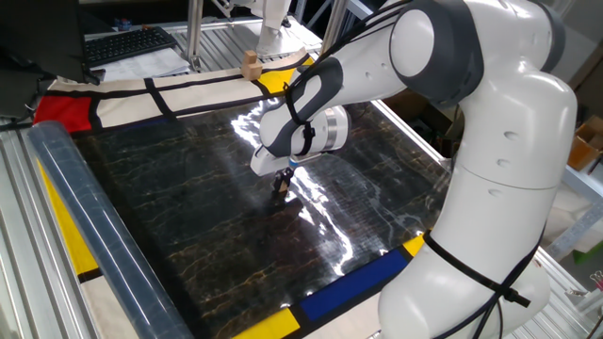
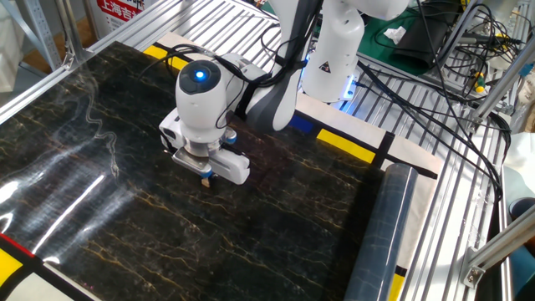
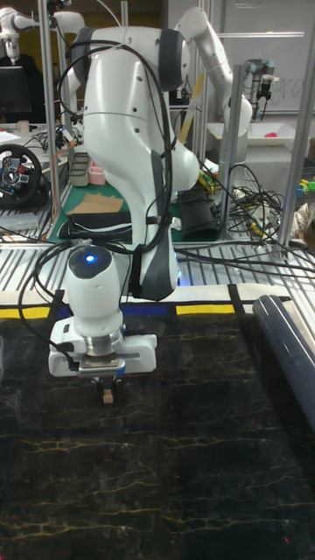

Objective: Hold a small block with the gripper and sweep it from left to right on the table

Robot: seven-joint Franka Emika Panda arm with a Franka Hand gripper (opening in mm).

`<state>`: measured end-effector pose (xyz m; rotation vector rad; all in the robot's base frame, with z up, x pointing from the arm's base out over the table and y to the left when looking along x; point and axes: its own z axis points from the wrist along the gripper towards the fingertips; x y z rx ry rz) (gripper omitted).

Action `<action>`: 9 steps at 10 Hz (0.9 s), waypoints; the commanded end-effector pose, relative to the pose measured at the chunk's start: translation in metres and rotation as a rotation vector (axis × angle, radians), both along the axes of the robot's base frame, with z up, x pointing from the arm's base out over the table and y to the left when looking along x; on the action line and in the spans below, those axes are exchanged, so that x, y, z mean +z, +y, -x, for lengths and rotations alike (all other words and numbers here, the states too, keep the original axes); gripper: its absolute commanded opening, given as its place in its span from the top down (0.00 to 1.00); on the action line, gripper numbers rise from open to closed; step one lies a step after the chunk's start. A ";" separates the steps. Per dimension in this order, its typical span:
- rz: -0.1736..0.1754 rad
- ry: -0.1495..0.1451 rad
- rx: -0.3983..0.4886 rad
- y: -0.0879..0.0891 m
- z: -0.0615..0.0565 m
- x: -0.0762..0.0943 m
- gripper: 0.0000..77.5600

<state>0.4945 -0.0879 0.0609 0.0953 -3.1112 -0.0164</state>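
Observation:
The white-and-grey arm reaches down over the black marble-patterned table (image 1: pixel 179 217). Its white gripper (image 1: pixel 280 189) points straight down, with the fingertips at the table surface. In the tall fixed view the gripper (image 3: pixel 107 391) is shut on the small block (image 3: pixel 108 397), a tiny tan cube that touches the sheet (image 3: pixel 192 455). In the other fixed view the gripper (image 2: pixel 206 179) shows below the wrist's blue light, and the block is only a tan speck at the fingertips.
A larger tan wooden block (image 1: pixel 251 64) stands on the far border strip. A rolled transparent sheet (image 1: pixel 89 226) lies along one table edge (image 2: pixel 380 242). Cables (image 2: pixel 451 75) and aluminium framing surround the table, and the arm's base stands at the near side.

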 end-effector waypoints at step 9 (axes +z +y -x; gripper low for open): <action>-0.012 0.027 -0.106 0.057 0.054 -0.019 0.99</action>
